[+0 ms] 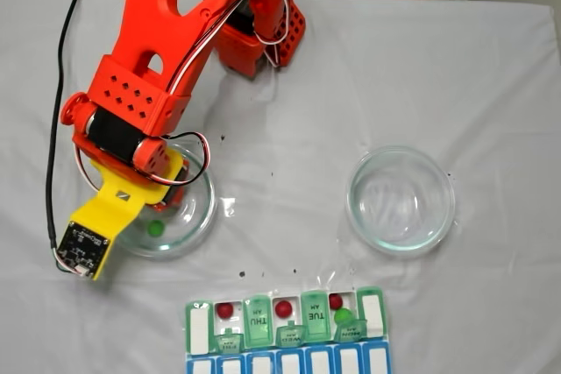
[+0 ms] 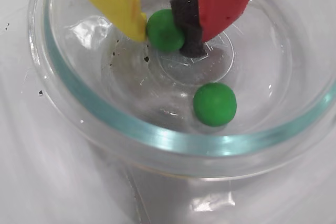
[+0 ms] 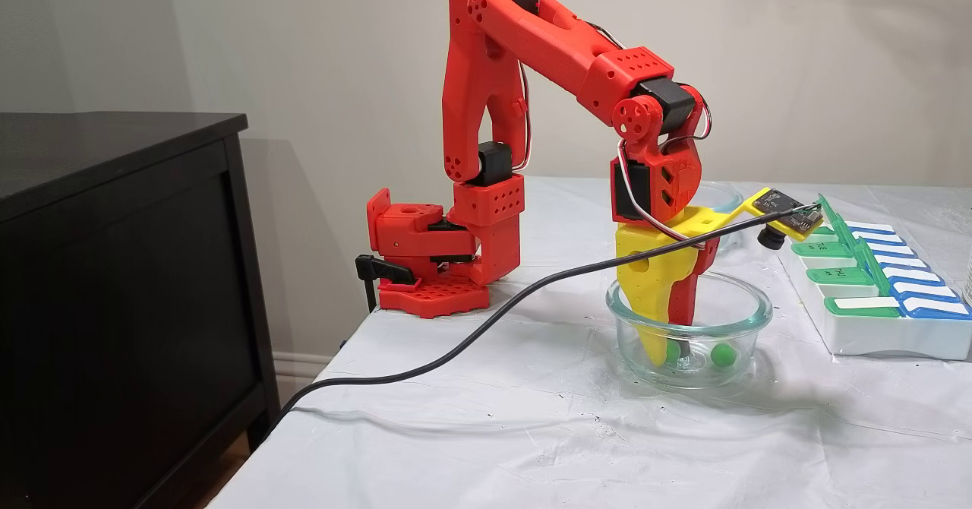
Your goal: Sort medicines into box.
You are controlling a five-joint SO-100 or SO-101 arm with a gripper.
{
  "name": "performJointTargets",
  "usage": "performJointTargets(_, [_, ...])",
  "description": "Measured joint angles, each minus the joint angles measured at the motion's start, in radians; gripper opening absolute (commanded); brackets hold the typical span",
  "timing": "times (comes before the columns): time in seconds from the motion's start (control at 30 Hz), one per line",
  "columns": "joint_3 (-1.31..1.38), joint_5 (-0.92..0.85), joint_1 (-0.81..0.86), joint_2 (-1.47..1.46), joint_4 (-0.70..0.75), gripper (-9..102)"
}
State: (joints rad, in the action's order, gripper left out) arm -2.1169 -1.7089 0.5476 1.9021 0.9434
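Wrist view shows the gripper [image 2: 170,31] inside a glass dish [image 2: 105,114], its yellow finger [image 2: 118,3] and the black foam pad [image 2: 188,22] of the red finger pressing on a green ball [image 2: 165,30]. The grasp looks thin: the round ball could squirt out during lifting. I count two green balls in this dish, the second green ball [image 2: 214,104] lying free; the pill organizer [image 1: 285,326] holds three red balls and one green. Another dish [image 1: 401,200] stands apart.
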Motion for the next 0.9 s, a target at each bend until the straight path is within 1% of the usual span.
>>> performJointTargets(0.23, [-0.005, 0.037, 0.0, 0.017, -0.018, 0])
performJointTargets(0.37, [-0.006, 0.124, -0.015, 0.104, 0.015, 0])
performJointTargets(0.5, [-0.006, 0.291, -0.078, 0.272, 0.029, 0])
performJointTargets(0.6, [0.032, 0.459, -0.138, 0.362, 0.055, 0])
performJointTargets(0.73, [0.095, 0.666, -0.232, 0.41, 0.097, 0])
performJointTargets(0.9, [0.106, 0.931, -0.397, 0.413, 0.098, 0])
